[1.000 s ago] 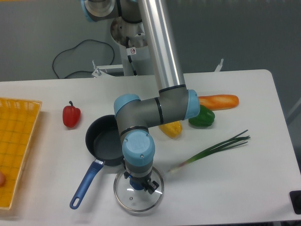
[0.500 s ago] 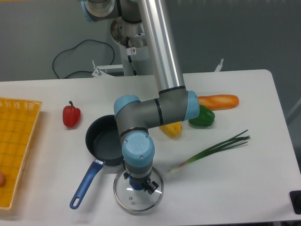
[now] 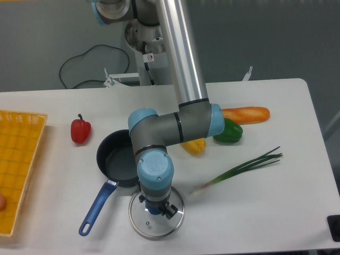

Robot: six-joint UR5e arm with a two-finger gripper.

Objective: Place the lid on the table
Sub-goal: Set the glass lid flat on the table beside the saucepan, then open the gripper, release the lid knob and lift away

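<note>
The lid (image 3: 156, 218) is sitting near the front edge of the white table (image 3: 265, 212), just in front of the saucepan (image 3: 118, 166). It's a round, clear glass disc with a shiny metal rim, and it's looking flat or very close to flat on the smooth tabletop, though I can't tell if it's fully touching down. Being round, it's got no real long axis; the blue knob in the middle is pointing up.

The gripper (image 3: 154, 206) is hanging straight over that knob, with the arm's blue-capped wrist blocking most of the view. I honestly can't tell how far apart the fingers are or whether they're gripping the knob.

The saucepan is dark, round and open-topped, with its blue handle pointing toward the front left. Its rim is just beside the lid's edge.

Other things lying around: a red bell pepper (image 3: 81, 130) to the left, a yellow pepper (image 3: 193, 145) half hidden behind the arm, a green pepper (image 3: 229, 132), a carrot (image 3: 245, 113) behind it, and a long green onion (image 3: 241, 168) angling off to the right. A yellow woven tray (image 3: 17, 164) is sitting at the left edge.
</note>
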